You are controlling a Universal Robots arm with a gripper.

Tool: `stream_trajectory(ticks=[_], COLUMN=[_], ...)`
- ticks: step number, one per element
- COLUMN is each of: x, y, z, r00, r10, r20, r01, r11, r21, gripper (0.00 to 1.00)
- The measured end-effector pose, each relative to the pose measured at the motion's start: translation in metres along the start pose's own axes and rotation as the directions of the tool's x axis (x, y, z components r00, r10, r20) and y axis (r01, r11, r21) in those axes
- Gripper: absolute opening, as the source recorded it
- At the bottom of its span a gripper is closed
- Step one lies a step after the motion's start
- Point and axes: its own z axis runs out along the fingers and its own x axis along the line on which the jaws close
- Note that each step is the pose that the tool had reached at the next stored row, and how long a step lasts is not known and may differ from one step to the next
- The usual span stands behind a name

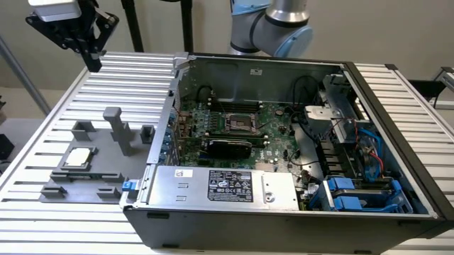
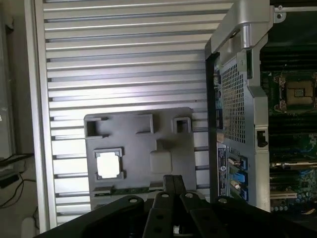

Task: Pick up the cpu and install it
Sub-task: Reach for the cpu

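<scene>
Black claw (image 1: pixel 93 64), one item: fingers together, clamped on nothing, hung high over the far part of the desk (image 1: pixel 135 79) on the exterior view's left; in the wrist view the claw (image 2: pixel 173 181) looked down toward the tray. Ribbed aluminium desk, one: bare slats beneath the claw. Grey plastic tray (image 1: pixel 71 194), one: lay flat on the desk nearer the camera than the claw, well apart from it, with several upright posts and pockets. Cpu (image 1: pixel 80 156), one: silvery square, sat flat in a tray pocket, not yet lifted and untouched by the claw; seen again as a pale square (image 2: pixel 108 165) in the wrist view. Open computer case (image 1: pixel 284 223), one: stood just beside the tray on the exterior view's right. Socket (image 1: pixel 241 126), one: on the green board inside the case, apparently vacant. Hazards judged: a descent with fingers together would likely press on the chip's top rather than straddle it; the tall tray posts near the pocket could catch a finger; the case wall stood between tray and socket and could strike a low carry; a tilted seating could harm the socket contacts.
</scene>
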Motion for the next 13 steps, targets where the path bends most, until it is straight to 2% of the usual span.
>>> stream_trajectory(ticks=[13], x=[0.059], y=[-0.0085], z=[0.017], r00=[1.0], r10=[0.0], r20=[0.0002], r01=[0.0], r11=[1.0], r21=[0.0018], gripper=[0.11])
